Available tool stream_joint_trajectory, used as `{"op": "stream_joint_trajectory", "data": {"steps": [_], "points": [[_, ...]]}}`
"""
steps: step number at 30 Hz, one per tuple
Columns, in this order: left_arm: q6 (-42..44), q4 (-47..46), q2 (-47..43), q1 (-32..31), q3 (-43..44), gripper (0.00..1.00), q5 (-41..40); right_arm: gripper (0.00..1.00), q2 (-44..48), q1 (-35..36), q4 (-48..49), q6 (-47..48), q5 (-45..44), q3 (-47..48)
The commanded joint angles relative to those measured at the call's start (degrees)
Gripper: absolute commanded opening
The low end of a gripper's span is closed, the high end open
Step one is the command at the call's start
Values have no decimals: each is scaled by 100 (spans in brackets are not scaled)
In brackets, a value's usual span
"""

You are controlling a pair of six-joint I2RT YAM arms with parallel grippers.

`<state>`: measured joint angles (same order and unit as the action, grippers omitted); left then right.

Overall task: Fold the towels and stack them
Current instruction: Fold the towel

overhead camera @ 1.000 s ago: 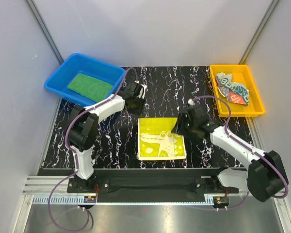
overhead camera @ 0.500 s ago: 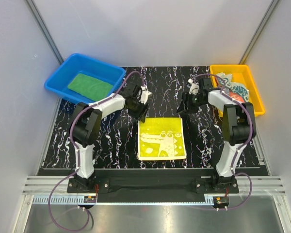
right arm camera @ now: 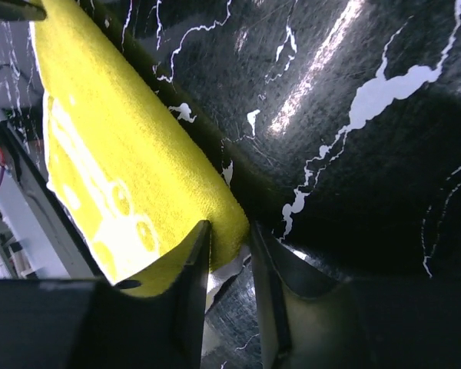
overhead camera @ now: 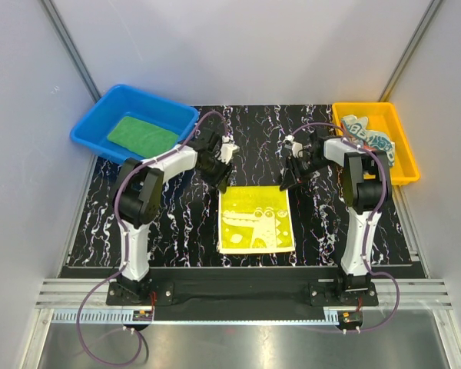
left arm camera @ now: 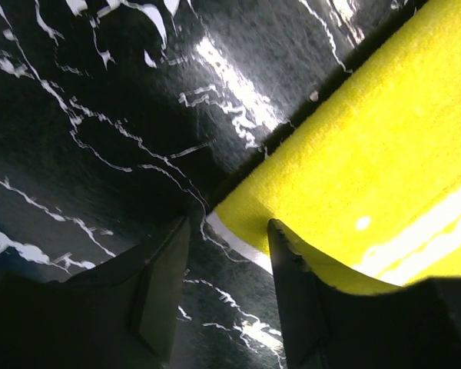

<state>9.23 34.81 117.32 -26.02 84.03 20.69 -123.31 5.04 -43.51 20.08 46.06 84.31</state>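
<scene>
yellow towel (left arm camera: 384,154): cut off right | right hand (right arm camera: 230,228) grip: unclear

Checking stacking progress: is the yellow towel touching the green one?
Apart. The top view shows the yellow towel on the table and the green towel inside the blue bin.

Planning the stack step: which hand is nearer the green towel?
Left. The left hand sits at the yellow towel's far-left corner; the right hand at its far-right corner, farther from the green towel.
</scene>
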Motion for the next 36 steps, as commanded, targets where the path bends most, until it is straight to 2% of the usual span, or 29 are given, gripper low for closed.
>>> {"op": "stream_joint_trajectory", "data": {"steps": [1, 6, 9, 10, 12, 13, 15, 16, 19, 23, 25, 26, 27, 30, 31, 33, 34, 36], "points": [[298, 122, 299, 53, 438, 49, 41, 33, -167, -64, -184, 330, 114, 234], [447, 237, 502, 80, 632, 45, 189, 29, -326, -64, -194, 339, -80, 375], [527, 351, 608, 80, 755, 30, 287, 27, -413, -56, -202, 365, -133, 437], [596, 421, 652, 80, 842, 21, 295, 25, -431, -64, -237, 392, -141, 454], [641, 536, 696, 80, 896, 12, 304, 22, -423, -56, -229, 401, -176, 472], [693, 571, 705, 80, 922, 6, 322, 18, -414, -73, -194, 375, -229, 463], [746, 632, 714, 88, 949, 0, 357, 14, -405, -56, -167, 392, -300, 498], [781, 659, 714, 88, 992, 0, 366, 13, -413, -73, -184, 383, -326, 524], [895, 773, 714, 88, 1115, 0, 401, 0, -457, -73, -220, 427, -317, 578], [1001, 843, 643, 106, 1265, 0, 340, 0, -378, -73, -106, 471, -379, 516], [1062, 878, 634, 132, 1387, 0, 304, 5, -378, -73, -70, 418, -405, 533], [1080, 940, 661, 141, 1449, 0, 304, 12, -378, -73, -79, 383, -423, 551], [1098, 975, 661, 159, 1493, 0, 296, 24, -378, -73, -96, 383, -423, 595], [1151, 993, 600, 167, 1564, 0, 383, 27, -361, -64, -167, 453, -414, 621], [1151, 1010, 591, 167, 1581, 11, 383, 28, -370, -73, -193, 479, -414, 639], [1177, 1089, 590, 176, 1608, 21, 383, 29, -387, -64, -307, 567, -370, 709], [1212, 1124, 582, 168, 1617, 31, 375, 30, -431, -73, -351, 576, -361, 744], [1247, 1230, 538, 185, 1582, 36, 383, 31, -457, -64, -465, 638, -379, 823]]}}
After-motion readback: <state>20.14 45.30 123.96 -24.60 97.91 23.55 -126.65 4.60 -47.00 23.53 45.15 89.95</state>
